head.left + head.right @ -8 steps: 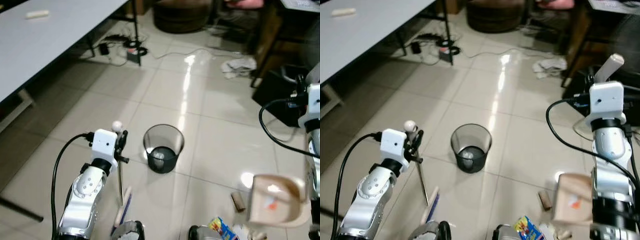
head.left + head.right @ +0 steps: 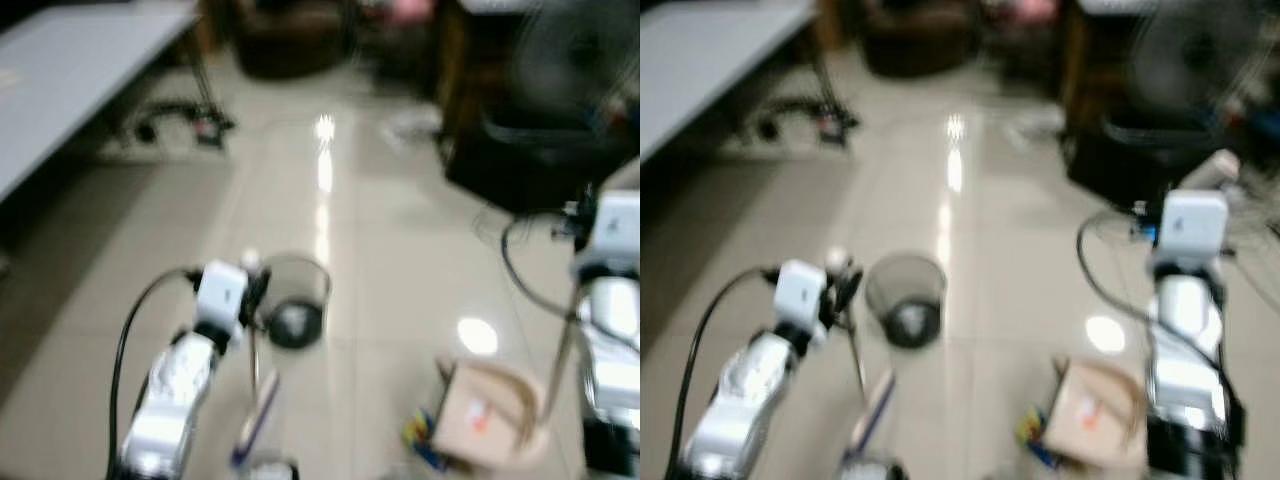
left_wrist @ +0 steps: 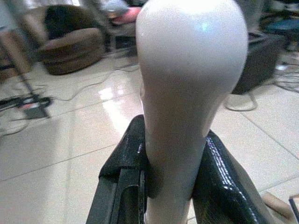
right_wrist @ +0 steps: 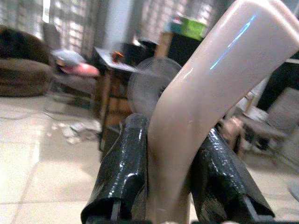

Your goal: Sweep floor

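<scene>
My head views are blurred, but I can make out a round black bin (image 2: 292, 305) standing on the pale tiled floor (image 2: 390, 250) just ahead of my left arm, a grey desk (image 2: 70, 80) off to the far left with cables (image 2: 175, 120) tangled under it, a dark fan (image 2: 1200, 70) and furniture at the far right, and some bright litter (image 2: 418, 435) on the tiles beside the dustpan. The broom (image 2: 252, 400) stands nearly upright, its thin shaft running down from my left hand (image 3: 170, 186) to a brush head resting on the floor near my feet; its white knob pokes up just above the fingers (image 3: 124, 172), which are clenched on the handle. My right hand (image 4: 170, 186) is clamped on the beige dustpan handle (image 4: 205, 93), which rises at a slant, with the dustpan (image 2: 490, 415) hanging low by the floor below that hand.
</scene>
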